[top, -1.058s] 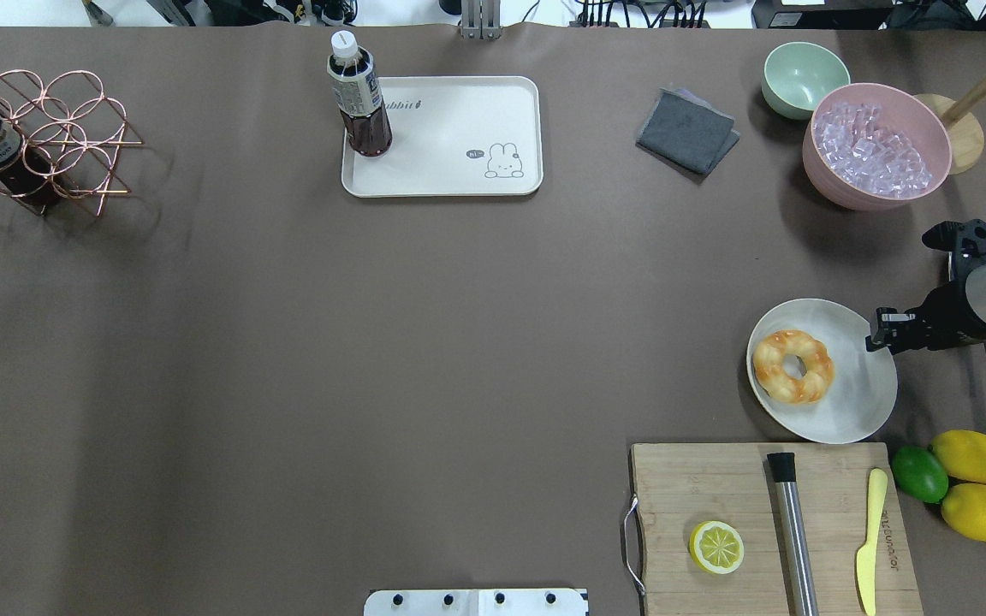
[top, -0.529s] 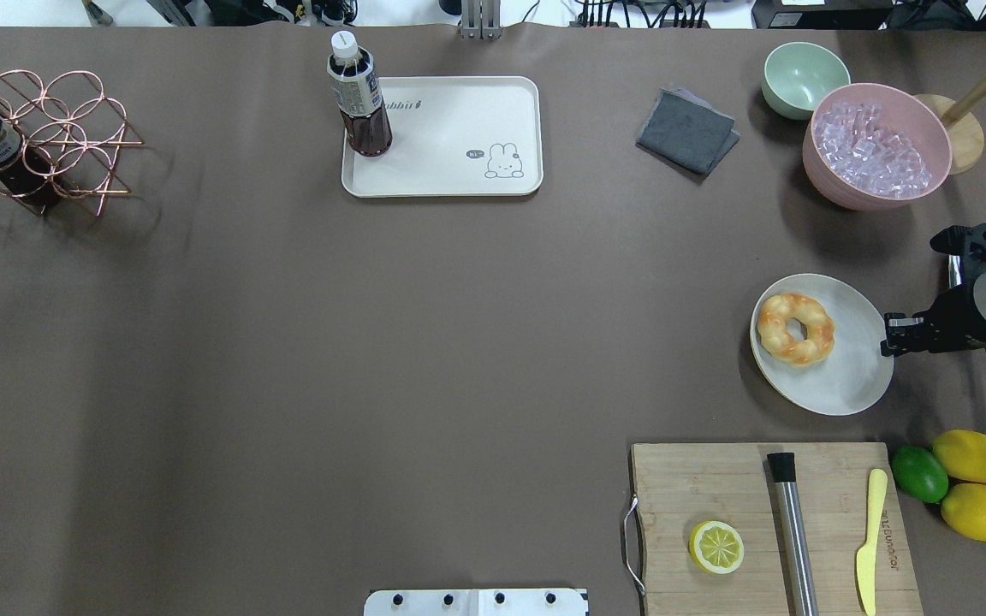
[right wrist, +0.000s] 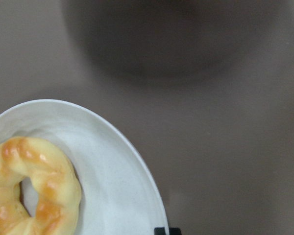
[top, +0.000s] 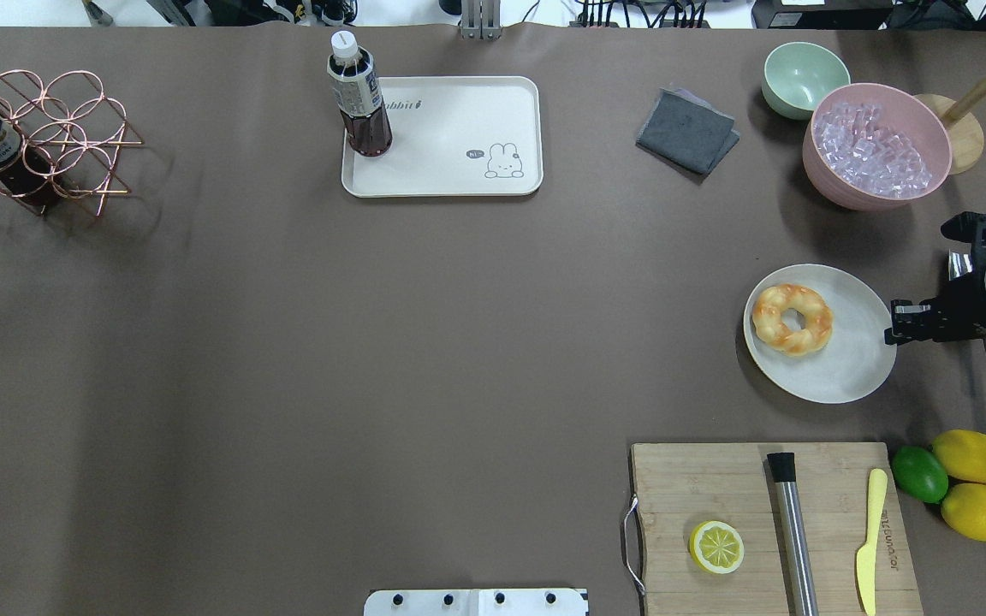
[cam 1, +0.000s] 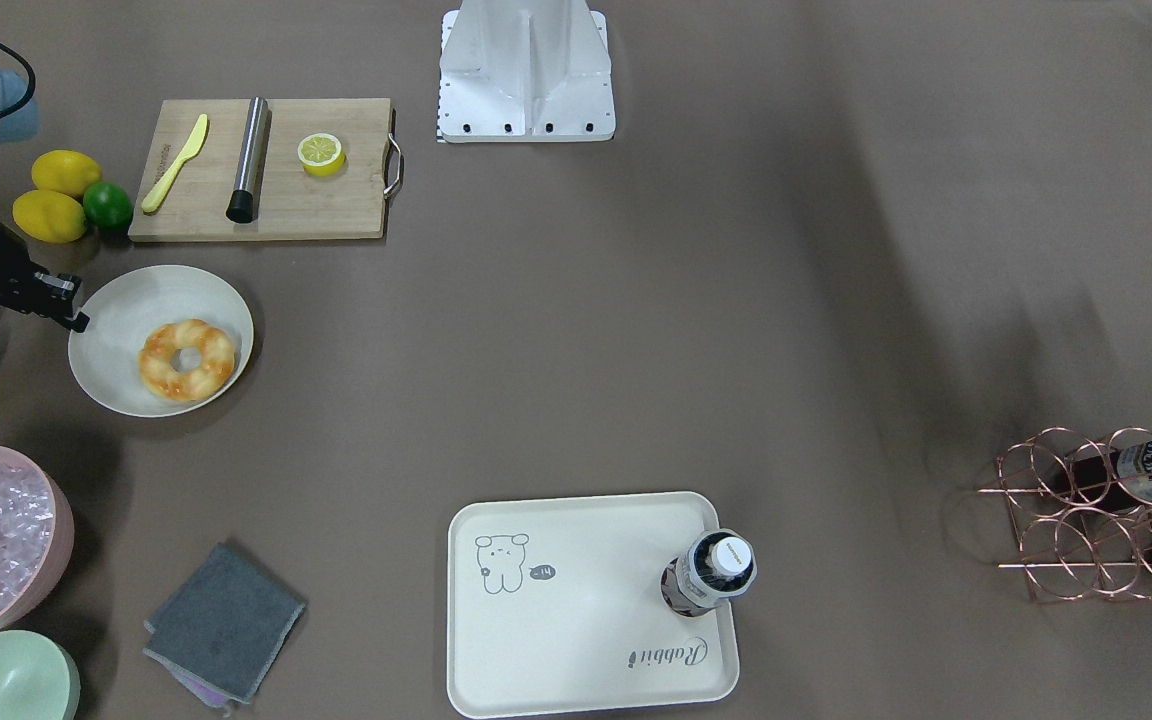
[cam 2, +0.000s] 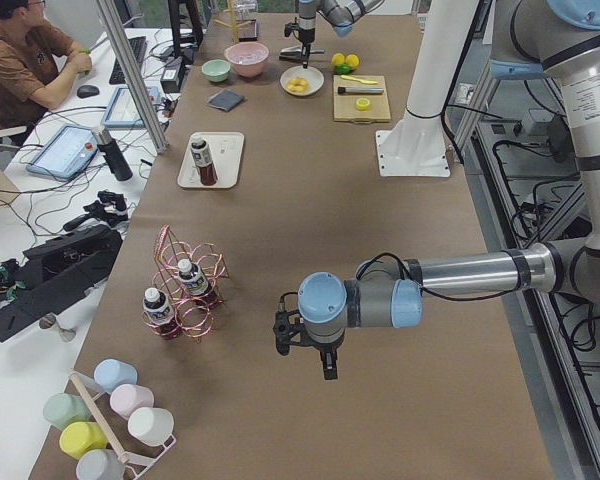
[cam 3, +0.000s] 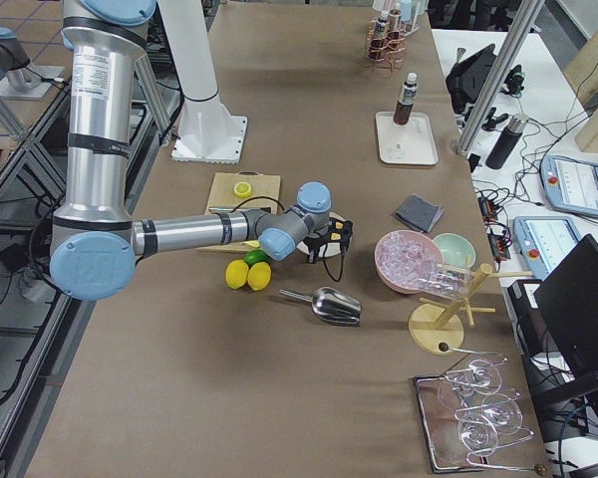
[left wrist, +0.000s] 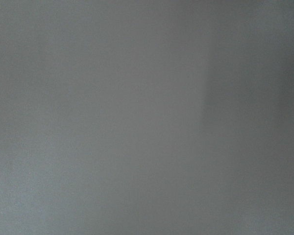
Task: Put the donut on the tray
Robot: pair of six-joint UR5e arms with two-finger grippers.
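Observation:
The donut point(top: 792, 319) is golden-orange with pale patches and lies on the left half of a round off-white plate point(top: 852, 368) at the table's right. It also shows in the front view point(cam 1: 187, 360) and the right wrist view point(right wrist: 34, 186). My right gripper point(top: 889, 332) is at the plate's right rim and looks shut on it; a dark fingertip point(right wrist: 166, 230) shows at the rim. The cream tray point(top: 459, 171) with the rabbit drawing lies far off at the back centre. My left gripper point(cam 2: 325, 365) hangs over bare table; I cannot tell its state.
A dark bottle point(top: 360, 98) stands on the tray's left corner. Near the plate are a cutting board point(top: 698, 488) with a lemon half point(top: 716, 547), lemons and a lime point(top: 964, 479), a pink ice bowl point(top: 876, 154), a green bowl point(top: 804, 77) and a grey cloth point(top: 686, 130). A copper rack point(top: 39, 137) stands far left.
The plate with the donut has slid away from the cutting board toward the back of the table. My right gripper has shifted slightly right, staying at the plate's rim.

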